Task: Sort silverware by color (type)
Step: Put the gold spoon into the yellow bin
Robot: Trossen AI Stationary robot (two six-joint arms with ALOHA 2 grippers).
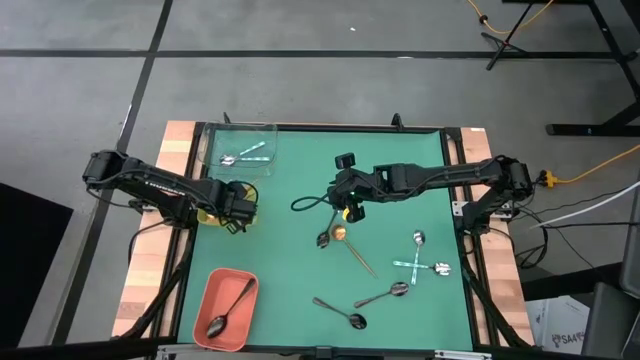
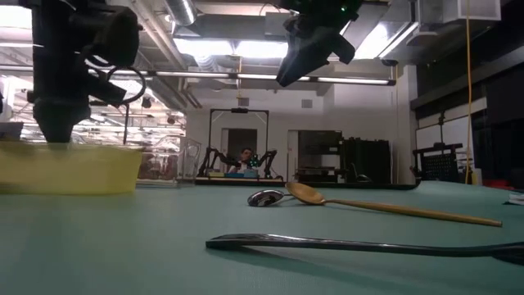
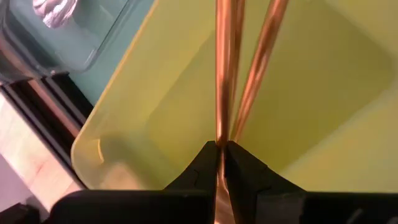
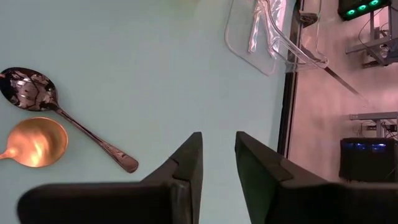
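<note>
Copper thin-handled spoon (image 3: 222,74) sits pinched in the left gripper (image 3: 219,152) over the yellow-green tray (image 3: 155,118) at frame left; right gripper (image 4: 219,158), narrowly parted and empty, hovers mid-frame.

Count of items on the table (image 1: 300,170)

Three trays: clear (image 1: 240,145), yellow-green (image 1: 222,198), salmon-orange (image 1: 228,305). Two copper spoons in the yellow-green tray; one dark spoon in the salmon-orange.

Left arm reaches inward from the tabletop's left edge; its left claw (image 3: 219,163) is pinched closed. Right arm extends to mid-tabletop, right claw (image 4: 217,155) raised, fingers slightly parted, holding nothing.
</note>
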